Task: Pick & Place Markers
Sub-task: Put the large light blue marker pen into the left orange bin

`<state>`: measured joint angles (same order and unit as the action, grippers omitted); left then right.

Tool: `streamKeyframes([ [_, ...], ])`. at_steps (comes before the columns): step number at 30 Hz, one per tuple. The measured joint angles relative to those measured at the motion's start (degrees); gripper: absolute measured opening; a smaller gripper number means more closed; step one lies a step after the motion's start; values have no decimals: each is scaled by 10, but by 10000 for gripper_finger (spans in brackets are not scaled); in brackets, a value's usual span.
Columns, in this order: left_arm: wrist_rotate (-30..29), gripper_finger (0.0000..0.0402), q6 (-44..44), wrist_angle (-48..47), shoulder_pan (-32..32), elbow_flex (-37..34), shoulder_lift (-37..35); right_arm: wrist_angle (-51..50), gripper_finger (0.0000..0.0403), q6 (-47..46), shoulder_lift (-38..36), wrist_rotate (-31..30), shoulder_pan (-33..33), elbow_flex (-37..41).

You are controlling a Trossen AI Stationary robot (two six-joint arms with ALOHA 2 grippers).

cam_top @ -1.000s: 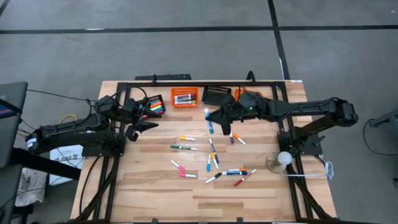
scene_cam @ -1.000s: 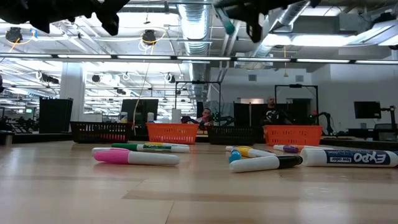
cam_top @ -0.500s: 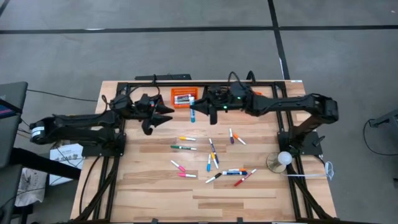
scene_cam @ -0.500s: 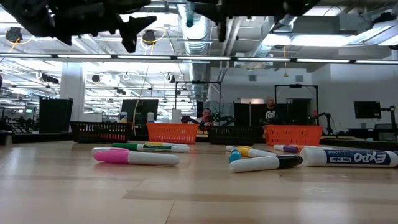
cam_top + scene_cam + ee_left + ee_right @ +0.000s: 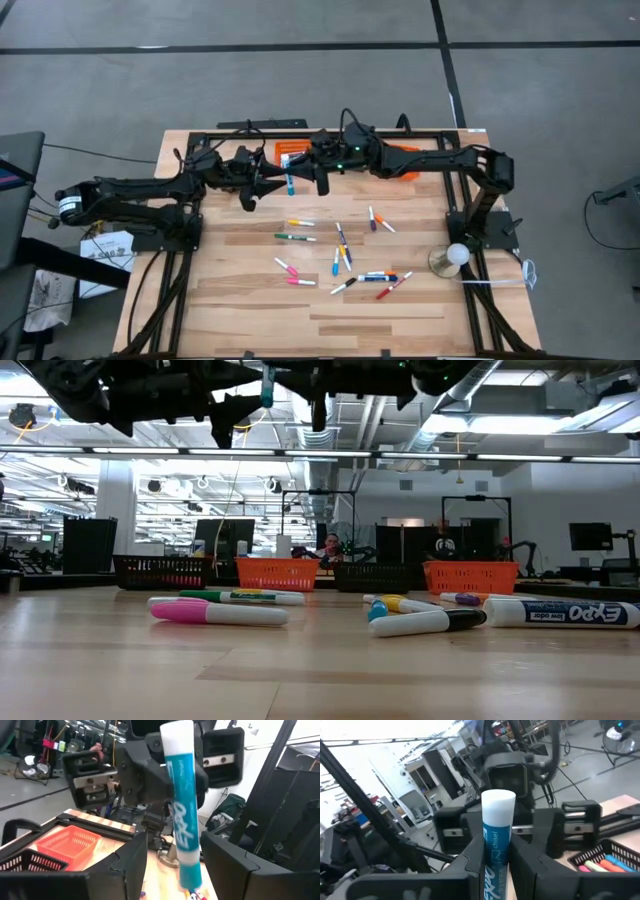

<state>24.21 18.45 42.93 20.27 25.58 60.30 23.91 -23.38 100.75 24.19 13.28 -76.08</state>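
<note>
— where's the blue marker [image 5: 290,184]?
— clamped upright in the right gripper [image 5: 297,182], raised over the table's back part, near the orange basket [image 5: 294,152].
— and the left gripper [image 5: 268,184]?
— fingers spread, the marker between them; whether they touch it is hard to say.
— the rest?
— other markers [image 5: 341,262] lie scattered mid-table.

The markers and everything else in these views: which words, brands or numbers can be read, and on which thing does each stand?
"EXPO": on the blue marker held by the right gripper.
"chisel": on that same marker, in the right wrist view.
"EXPO": on the white marker lying on the table.
Other markers' print: too small to read.
</note>
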Motion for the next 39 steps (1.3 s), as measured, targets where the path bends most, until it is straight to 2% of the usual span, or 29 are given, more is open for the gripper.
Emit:
streamKeyframes([
  [14,-2,184,19,4,0,10,13,-2,48,14,9,-16,1,-3],
  [23,2,182,20,4,-13,56,78,-3,48,14,9,-18,0,-3],
  [39,1,121,40,-46,-6,56,48,-25,48,24,8,-1,11,-3],
])
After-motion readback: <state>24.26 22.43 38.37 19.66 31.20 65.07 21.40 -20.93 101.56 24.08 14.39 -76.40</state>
